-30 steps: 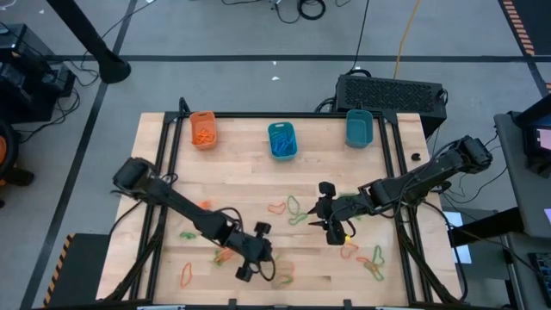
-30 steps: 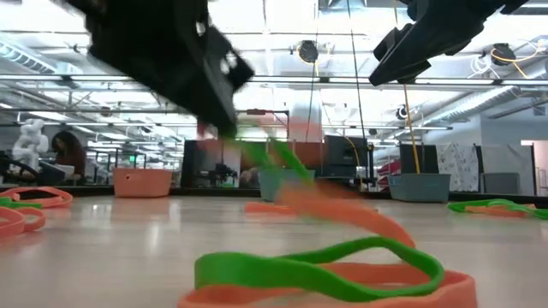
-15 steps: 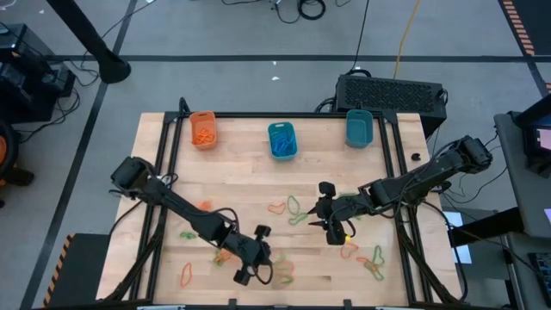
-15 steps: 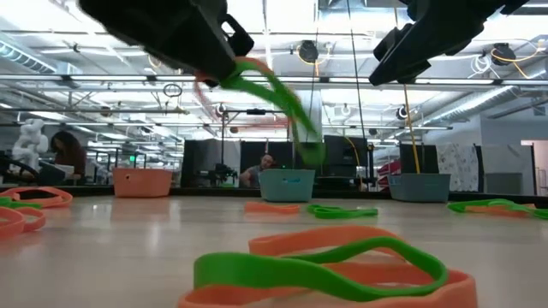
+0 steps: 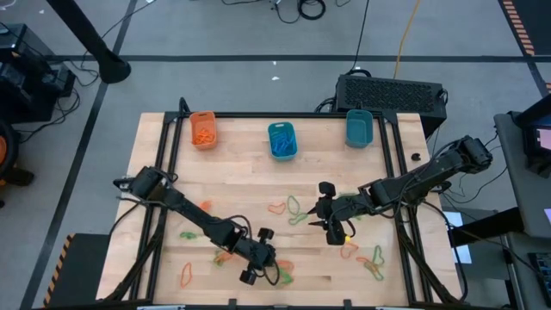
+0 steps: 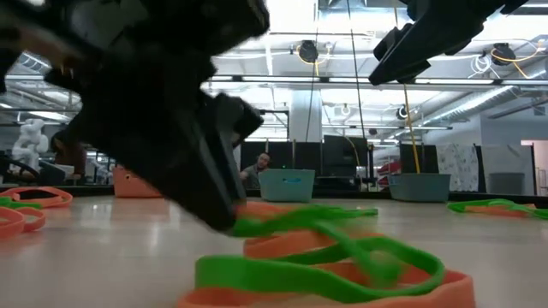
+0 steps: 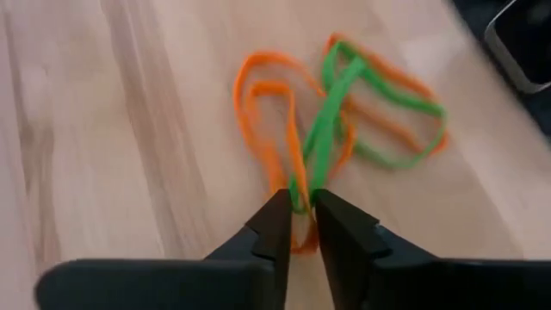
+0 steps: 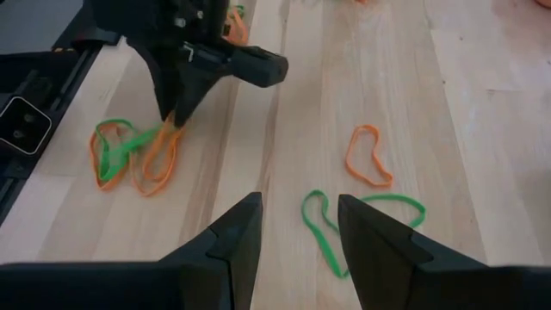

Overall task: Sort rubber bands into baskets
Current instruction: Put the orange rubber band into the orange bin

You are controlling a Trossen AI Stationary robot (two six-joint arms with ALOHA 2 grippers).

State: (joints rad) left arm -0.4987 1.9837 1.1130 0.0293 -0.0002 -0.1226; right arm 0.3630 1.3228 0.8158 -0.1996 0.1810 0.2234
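The left gripper (image 7: 298,220) is seen low over the table's (image 5: 250,181) front edge, its fingers nearly together, letting go of a green band (image 7: 325,129) tangled with orange bands (image 7: 267,120). Farther right, the right gripper (image 5: 330,226) is held above the table with fingers spread, empty. Three baskets (image 5: 281,140) are lined along the far edge.

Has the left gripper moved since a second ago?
Yes. In the high view the left gripper has shifted slightly toward the table's near edge and down, onto the green and orange rubber bands.
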